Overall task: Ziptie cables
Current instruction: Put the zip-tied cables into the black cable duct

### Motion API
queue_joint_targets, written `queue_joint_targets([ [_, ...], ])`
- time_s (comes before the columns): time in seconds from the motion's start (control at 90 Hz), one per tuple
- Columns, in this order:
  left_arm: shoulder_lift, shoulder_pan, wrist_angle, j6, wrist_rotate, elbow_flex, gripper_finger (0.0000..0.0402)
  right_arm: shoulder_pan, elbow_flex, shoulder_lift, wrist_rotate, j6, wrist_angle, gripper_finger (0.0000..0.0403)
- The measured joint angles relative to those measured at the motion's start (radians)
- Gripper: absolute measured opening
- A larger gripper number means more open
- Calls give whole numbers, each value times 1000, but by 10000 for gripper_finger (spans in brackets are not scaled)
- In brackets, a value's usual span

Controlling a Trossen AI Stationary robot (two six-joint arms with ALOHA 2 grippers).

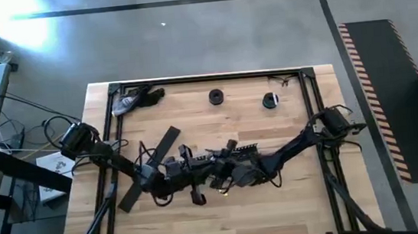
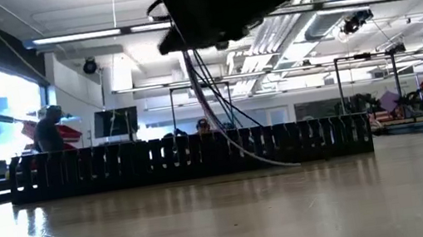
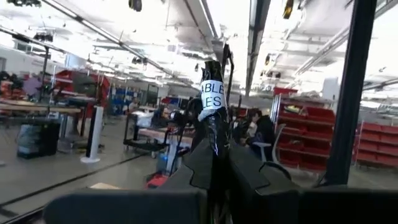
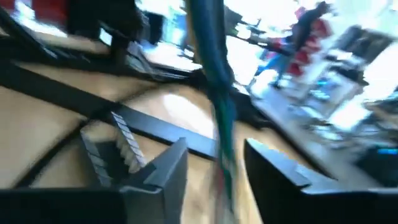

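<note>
The left gripper [image 3: 214,168] is lifted above the table centre, its fingers pinching the cables [image 3: 211,118], which stand upright between them. The right gripper [image 4: 214,165] reaches in beside it, fingers spread around the same bundle.

1. A white label [image 3: 211,99] wraps the dark bundle of cables [image 3: 214,134] standing upright in the left wrist view; it reads "ABLE" over "LES", both words cut off at their left edge.
2. No other text, brand or number can be read anywhere.
</note>
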Motion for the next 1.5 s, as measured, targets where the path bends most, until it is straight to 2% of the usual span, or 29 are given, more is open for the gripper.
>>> queue_joint_targets([
  [0.2, 0, -20, 18, 14, 2, 0, 5, -4, 0, -57, -12, 55, -224, 20],
  [0.256, 0, -22, 19, 15, 2, 0, 5, -6, 0, -84, -18, 90, -317, 8],
  [0.356, 0, -24, 21, 13, 4, 0, 5, -6, 0, -151, -20, 154, -505, 8],
  [0.467, 0, -24, 21, 11, 7, 0, 5, 3, 0, -253, -68, 241, -767, 3],
  [0.656, 3, -1, 10, -30, 58, 0, 5, 32, 2, -443, -246, 404, -1167, 2],
  [0.889, 12, 63, -47, -140, 161, 9, 5, 79, 3, -638, -445, 551, -1438, 0],
  [1.078, 100, 105, -69, -186, 177, 63, 5, 93, 3, -691, -456, 694, -1673, 0],
  [1.289, 205, 132, -74, -243, 204, 134, 5, 92, 2, -684, -463, 781, -1834, 0],
  [1.5, 229, 143, -87, -257, 214, 162, 5, 94, 2, -685, -510, 930, -2030, 1],
])
